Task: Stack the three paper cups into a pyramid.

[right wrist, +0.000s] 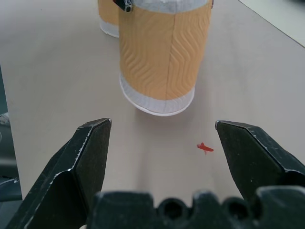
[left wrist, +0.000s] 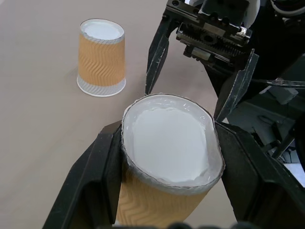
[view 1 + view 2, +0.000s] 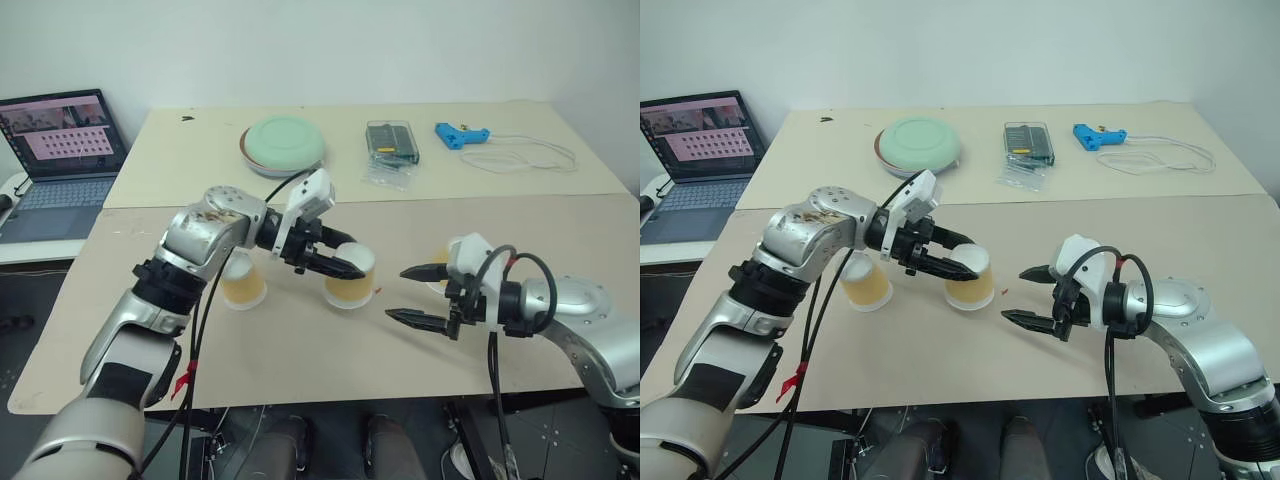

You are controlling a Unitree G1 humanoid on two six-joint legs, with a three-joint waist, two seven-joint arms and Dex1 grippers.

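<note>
The left gripper [image 3: 335,264] pinches one upside-down cup [image 3: 351,276], seemingly just above the desk [image 3: 300,340], to position it; the right gripper [image 3: 418,295] waits wide open, empty.

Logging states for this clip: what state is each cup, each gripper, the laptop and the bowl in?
Left gripper: shut on the middle cup.
Right gripper: open, empty.
Middle cup: upside down, gripped near its base.
Left cup: upside down on the table, free.
Right cup: upside down on the table, free.
Laptop: open, screen lit.
Bowl: lid on.
</note>
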